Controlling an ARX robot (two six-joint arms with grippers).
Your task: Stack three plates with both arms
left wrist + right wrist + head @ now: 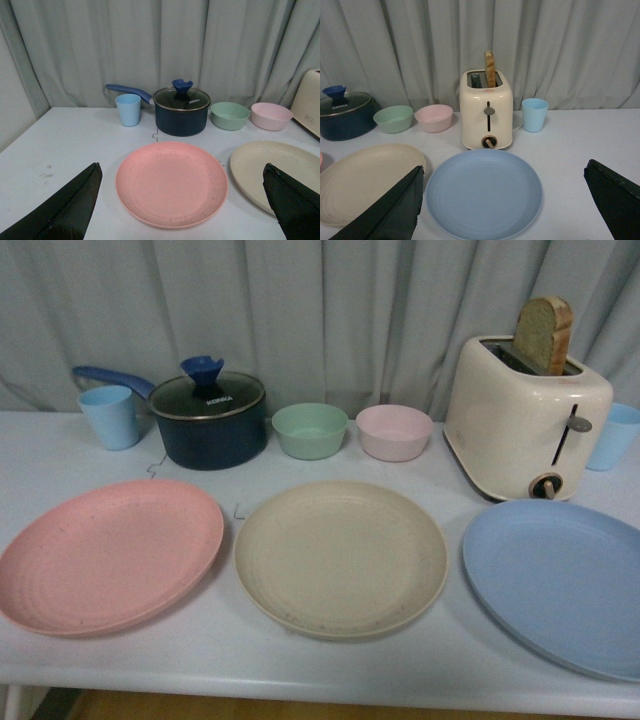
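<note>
Three plates lie flat in a row along the near edge of the table, none stacked yet. The pink plate is twd the left end, the cream plate in the middle, and the blue plate twd the right end, w/ its right side cut off in the front view. Pink & cream sit just beside each other w/ a thin gap. Cream & blue are also apart.

Along the back edge, by the curtain, we see from left to right:
- a blue cup
- a dark pot w/ glass lid, blue knob & blue handle pointing twd the left end
- a green bowl
- a pink bowl
- a cream toaster w/ a slice of bread standing up in one slot
- a second blue cup just right of the toaster, near the back right corner

In the left wrist view the left gripper has its jaws spread wide and grips nothing. The pink plate shows between its black fingers, which don't touch it. In the right wrist view the right gripper is spread just as wide & also empty, w/ the blue plate between its fingers, clear of them.
</note>
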